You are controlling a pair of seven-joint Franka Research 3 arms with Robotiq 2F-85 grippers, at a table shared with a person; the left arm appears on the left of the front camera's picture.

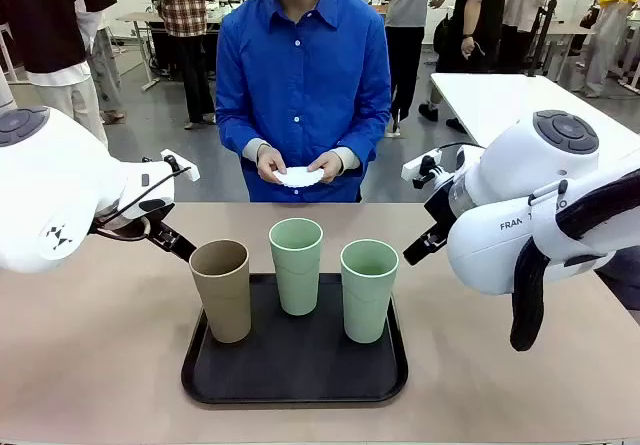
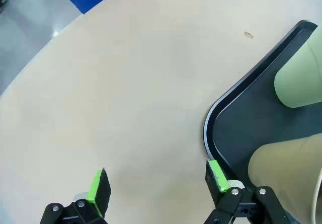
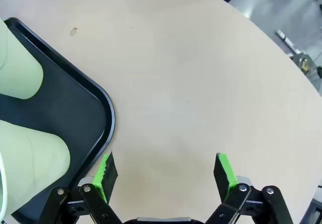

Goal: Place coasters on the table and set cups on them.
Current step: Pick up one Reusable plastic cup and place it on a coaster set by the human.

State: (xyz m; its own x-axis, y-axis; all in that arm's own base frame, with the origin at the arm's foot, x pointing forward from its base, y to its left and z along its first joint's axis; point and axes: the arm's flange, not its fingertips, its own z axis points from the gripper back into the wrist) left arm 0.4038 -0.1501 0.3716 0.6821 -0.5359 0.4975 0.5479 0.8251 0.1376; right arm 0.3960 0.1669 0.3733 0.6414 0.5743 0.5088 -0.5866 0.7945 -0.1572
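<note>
Three cups stand upright on a black tray [image 1: 205,375]: a tan cup [image 1: 222,290] at the left, a mint green cup [image 1: 296,265] in the middle and another mint green cup [image 1: 368,289] at the right. Across the beige table [image 1: 90,365], a person holds white coasters [image 1: 299,176] in both hands. My left gripper [image 2: 157,183] is open over bare table beside the tray's corner [image 2: 214,118]. My right gripper [image 3: 163,173] is open too, over bare table just right of the tray [image 3: 103,113].
My left arm [image 1: 60,200] hangs over the table's left side and my right arm [image 1: 530,215] over its right side. A white table [image 1: 500,100] stands behind at the right. Other people stand in the background.
</note>
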